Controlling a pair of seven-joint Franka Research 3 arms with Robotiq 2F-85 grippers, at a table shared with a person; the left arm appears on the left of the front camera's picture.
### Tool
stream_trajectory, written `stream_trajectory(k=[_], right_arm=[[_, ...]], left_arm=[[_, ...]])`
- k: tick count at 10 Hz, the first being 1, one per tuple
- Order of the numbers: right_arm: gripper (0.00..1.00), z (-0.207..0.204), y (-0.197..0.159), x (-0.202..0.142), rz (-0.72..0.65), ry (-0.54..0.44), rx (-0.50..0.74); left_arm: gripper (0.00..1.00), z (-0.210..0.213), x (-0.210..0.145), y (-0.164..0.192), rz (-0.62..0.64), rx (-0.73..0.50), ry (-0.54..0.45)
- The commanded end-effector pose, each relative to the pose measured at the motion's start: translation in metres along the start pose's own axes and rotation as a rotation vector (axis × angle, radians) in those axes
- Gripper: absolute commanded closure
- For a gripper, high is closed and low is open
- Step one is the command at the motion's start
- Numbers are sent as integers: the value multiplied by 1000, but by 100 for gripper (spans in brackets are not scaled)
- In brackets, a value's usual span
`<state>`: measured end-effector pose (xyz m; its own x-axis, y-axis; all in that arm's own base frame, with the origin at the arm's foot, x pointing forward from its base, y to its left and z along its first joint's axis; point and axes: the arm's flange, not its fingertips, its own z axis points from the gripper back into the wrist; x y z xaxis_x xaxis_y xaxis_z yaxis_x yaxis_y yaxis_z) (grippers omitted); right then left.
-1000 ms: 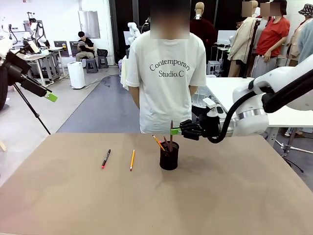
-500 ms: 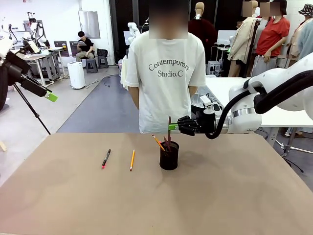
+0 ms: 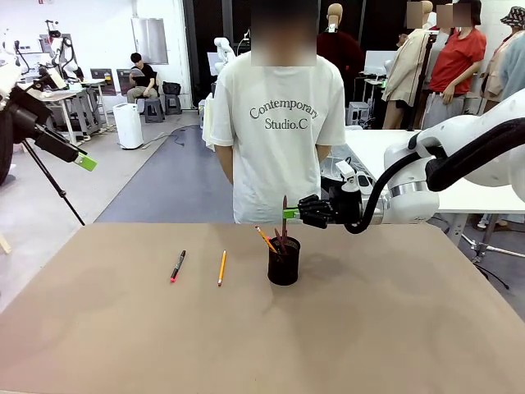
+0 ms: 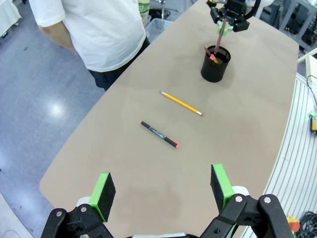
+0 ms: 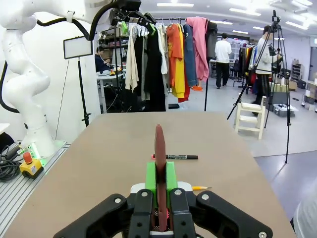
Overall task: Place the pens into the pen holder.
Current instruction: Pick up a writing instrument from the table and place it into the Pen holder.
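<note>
– Black wire mesh: is that the pen holder [image 3: 284, 263]?

– Yes. It stands upright near the middle of the brown table [image 3: 385, 328], towards the person's side. An orange pen [image 3: 265, 238] leans out of it to the robot's left.

– And the stick right over it?

– A dark reddish-brown pen [image 3: 285, 215], nearly upright. Its lower end reaches down to the cup's mouth. Whether it touches the bottom, I cannot tell.

– What has hold of it?

– The right gripper [image 3: 289, 215], reaching in sideways from the robot's right. Its green pads are clamped narrow on the pen's shaft. In the right wrist view the pen stands pinched between the two pads and rises above them.

– Anything lying loose?

– Two pens on the table, to the robot's left of the holder. A yellow pencil [image 3: 221, 268] lies nearer the cup. A black marker with a pinkish-red end [image 3: 177, 266] lies beyond it, and the two are apart.

– The other arm?

– The left gripper [image 4: 162, 186] hangs high above the table's left part, fingers spread wide, nothing between them.

– And the person?

– A person in a white printed T-shirt [image 3: 283, 123] stands at the far edge, just behind the holder.
</note>
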<state>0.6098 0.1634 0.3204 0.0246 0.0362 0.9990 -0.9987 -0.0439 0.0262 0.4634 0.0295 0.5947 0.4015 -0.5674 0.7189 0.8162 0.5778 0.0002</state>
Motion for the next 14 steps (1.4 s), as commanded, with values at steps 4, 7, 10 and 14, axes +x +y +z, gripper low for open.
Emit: stream_trajectory(k=[4,7,10,14], right_arm=[[63,7,3,10,3,34,0],[7,14,2,32,11,70,20],[0,18,0,72,26,190,120],[0,27,16,92,21,293,127]], left_arm=[[0,1,0,0,-5,-6,-6],[0,1,0,0,-5,-6,-6],[0,1,0,0,-5,-6,-6],[0,1,0,0,-5,-6,-6]])
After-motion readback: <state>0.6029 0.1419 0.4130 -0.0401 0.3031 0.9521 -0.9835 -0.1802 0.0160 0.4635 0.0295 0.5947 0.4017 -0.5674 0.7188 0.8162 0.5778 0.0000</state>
